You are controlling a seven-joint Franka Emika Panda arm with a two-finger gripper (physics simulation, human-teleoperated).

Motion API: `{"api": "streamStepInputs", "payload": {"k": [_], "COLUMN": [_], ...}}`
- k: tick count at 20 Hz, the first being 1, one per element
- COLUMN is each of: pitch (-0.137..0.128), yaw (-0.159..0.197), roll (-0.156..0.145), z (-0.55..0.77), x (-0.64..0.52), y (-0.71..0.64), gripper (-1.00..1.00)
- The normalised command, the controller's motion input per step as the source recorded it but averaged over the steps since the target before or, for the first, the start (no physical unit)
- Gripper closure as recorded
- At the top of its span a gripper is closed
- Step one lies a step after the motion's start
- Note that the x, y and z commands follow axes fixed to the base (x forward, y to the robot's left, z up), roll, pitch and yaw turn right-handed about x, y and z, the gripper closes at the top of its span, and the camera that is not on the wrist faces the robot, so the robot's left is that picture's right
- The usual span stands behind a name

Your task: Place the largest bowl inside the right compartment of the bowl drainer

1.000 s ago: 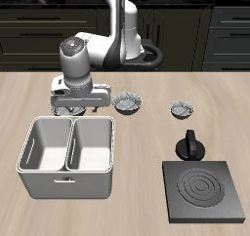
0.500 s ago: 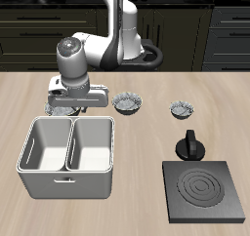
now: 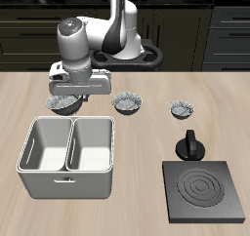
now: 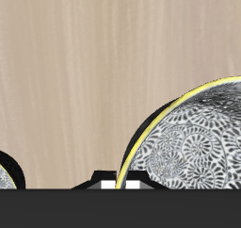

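The largest bowl (image 3: 63, 104), grey-white speckled with a smooth rim, hangs just above the table behind the bowl drainer (image 3: 66, 184). My gripper (image 3: 74, 96) is shut on its rim and holds it tilted. In the wrist view the bowl (image 4: 193, 142) fills much of the frame, with its yellowish rim pinched at my gripper (image 4: 120, 181). The drainer's two grey square wells lie nearer the table's front edge. The right compartment (image 3: 95, 148) is the well nearer the table's middle, and nothing shows inside it.
Two smaller fluted bowls (image 3: 127, 103) (image 3: 182, 108) stand in a row beside the held bowl. A black knobbed object (image 3: 189, 144) and the black square stove plate (image 3: 203, 189) sit nearer the front edge. The rim of another bowl (image 4: 5, 171) shows in the wrist view.
My gripper has risen a little and the largest bowl has come up with it, off the table. The other bowls and the drainer have not moved.
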Motion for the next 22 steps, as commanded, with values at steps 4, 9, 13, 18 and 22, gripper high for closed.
{"api": "streamStepInputs", "payload": {"k": [4, 9, 13, 18, 22], "pitch": [-0.093, -0.06, -0.074, -0.088, -0.078], "yaw": [0.008, -0.002, 0.016, 0.014, -0.001], "roll": [0.015, 0.022, 0.003, 0.006, -0.002], "z": [0.59, 0.57, 0.6, 0.67, 0.55], "x": [-0.02, -0.03, -0.11, -0.16, -0.08], "y": [0.14, 0.16, 0.16, 0.17, 0.14], "gripper": [1.0, 1.0, 1.0, 1.0, 1.0]}}
